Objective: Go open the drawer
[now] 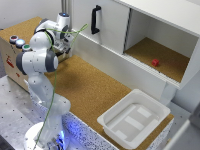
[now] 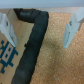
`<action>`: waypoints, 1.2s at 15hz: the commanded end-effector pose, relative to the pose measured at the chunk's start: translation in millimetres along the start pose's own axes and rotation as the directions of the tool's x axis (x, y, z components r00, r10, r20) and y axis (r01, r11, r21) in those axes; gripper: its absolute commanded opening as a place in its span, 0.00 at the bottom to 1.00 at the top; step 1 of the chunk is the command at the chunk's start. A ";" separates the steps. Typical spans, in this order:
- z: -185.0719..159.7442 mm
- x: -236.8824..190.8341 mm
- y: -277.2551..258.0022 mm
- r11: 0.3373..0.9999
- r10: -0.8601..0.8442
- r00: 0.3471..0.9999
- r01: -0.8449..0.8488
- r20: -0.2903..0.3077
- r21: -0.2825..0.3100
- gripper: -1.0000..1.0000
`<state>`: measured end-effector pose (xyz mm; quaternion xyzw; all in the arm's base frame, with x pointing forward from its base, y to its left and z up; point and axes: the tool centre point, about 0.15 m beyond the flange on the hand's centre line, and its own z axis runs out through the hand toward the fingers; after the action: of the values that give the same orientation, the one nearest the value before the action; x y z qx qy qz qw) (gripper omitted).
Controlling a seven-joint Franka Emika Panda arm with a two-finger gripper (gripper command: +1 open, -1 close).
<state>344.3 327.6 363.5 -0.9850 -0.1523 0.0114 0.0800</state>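
I am looking at a cork-brown worktop (image 1: 87, 87) with a white cabinet front running along its far side. Nearest me in the exterior view, at the worktop's front edge toward that view's right, sits a shallow white tray (image 1: 134, 119); I can see nothing lying in it, only its ribbed floor. Further in, on the exterior view's left, the arm (image 1: 42, 60) stands folded with its end effector (image 1: 64, 46) held over the cork, pointing down, near the cabinet but not touching it. In the wrist view the two pale fingers (image 2: 73, 27) stand well apart with bare cork between them, so I read the end effector as wide open and holding nothing; a black handle (image 2: 32, 42) crosses that picture. Beside the end effector, at the exterior view's left, is the drawer (image 1: 107, 52), a wooden front with a black handle, flush and so, I judge, still closed. In the white cabinet front a door carries a black handle (image 1: 95, 19). I expect the drawer to be stiff and smooth-faced, sliding straight out, so I would hook its handle. Furthest back, an open compartment (image 1: 160, 57) with a cork floor holds one small red block (image 1: 155, 63).
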 end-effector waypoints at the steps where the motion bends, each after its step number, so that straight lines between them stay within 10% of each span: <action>1: 1.7 11.5 -13.6 0.999 0.011 0.999 -0.009 0.048 -0.045 1.00; 18: 44.8 -40.9 -2.8 0.953 0.235 0.959 -0.194 -0.160 0.233 1.00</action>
<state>322.6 349.7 344.6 -0.9935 -0.0504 0.0054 0.1018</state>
